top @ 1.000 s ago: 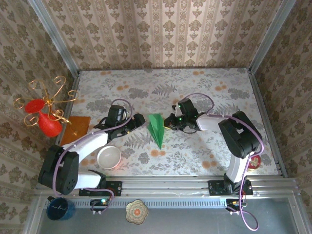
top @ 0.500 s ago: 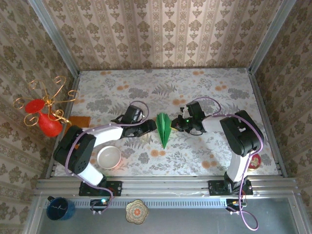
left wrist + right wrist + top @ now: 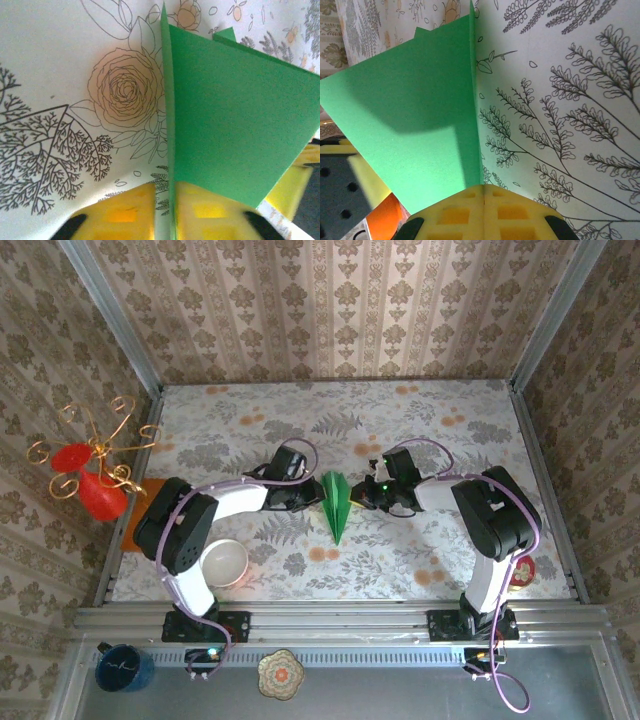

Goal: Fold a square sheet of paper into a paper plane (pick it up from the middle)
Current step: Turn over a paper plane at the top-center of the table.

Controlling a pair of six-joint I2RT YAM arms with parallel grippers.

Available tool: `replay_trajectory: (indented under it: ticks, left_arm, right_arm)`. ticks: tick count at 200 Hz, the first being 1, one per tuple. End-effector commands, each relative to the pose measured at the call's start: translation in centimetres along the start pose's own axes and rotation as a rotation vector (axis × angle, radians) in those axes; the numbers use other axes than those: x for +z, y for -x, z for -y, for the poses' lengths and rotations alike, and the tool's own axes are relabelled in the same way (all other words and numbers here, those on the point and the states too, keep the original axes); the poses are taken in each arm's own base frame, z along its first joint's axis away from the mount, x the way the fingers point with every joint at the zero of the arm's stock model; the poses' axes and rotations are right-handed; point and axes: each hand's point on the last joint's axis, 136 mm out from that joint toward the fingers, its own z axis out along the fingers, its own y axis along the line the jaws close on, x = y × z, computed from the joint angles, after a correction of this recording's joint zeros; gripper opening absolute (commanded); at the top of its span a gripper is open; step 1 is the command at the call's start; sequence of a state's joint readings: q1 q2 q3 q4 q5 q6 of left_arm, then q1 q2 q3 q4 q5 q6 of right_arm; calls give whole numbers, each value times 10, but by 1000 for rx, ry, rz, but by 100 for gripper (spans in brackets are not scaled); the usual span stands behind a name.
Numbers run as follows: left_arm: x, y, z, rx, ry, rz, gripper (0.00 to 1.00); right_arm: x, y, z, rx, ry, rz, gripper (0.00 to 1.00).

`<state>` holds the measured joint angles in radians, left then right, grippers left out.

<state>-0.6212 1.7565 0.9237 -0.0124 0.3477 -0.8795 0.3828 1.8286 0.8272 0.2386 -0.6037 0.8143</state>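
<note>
The paper plane [image 3: 337, 503], a smooth green dart with a sharp crease, lies mid-table [image 3: 440, 430]. Its upright fold vanishes between waffled yellow pads. The right gripper [image 3: 484, 194] clamps it. I cannot tell whether the left gripper [image 3: 166, 200] pinches it.

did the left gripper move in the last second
Yes. The left gripper has shifted right, away from the white bowl, and now sits right against the paper plane.
</note>
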Motion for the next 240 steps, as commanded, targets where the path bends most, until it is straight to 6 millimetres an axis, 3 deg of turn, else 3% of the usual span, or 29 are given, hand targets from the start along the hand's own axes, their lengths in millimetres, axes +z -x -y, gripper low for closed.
replay_trajectory:
  ticks: [1, 23, 65, 176, 204, 240]
  left_arm:
    - [-2, 4, 2, 8, 12, 2, 8]
    - [-10, 11, 3, 23, 4, 24, 3]
    - [-21, 19, -4, 10, -6, 63, 3]
    - [1, 7, -17, -28, -9, 6, 3]
    - [5, 3, -16, -29, -20, -17, 3]
    - [5, 3, -8, -9, -40, -25, 4]
  right_arm:
    - [-6, 4, 0, 0, 19, 12, 4]
    - [-16, 12, -1, -2, 20, 46, 4]
    - [-23, 18, 11, 12, -18, 74, 4]
    - [-13, 9, 35, 63, -85, 33, 8]
    - [-19, 10, 28, 43, -88, 27, 13]
    - [-42, 14, 6, -44, -106, 51, 27]
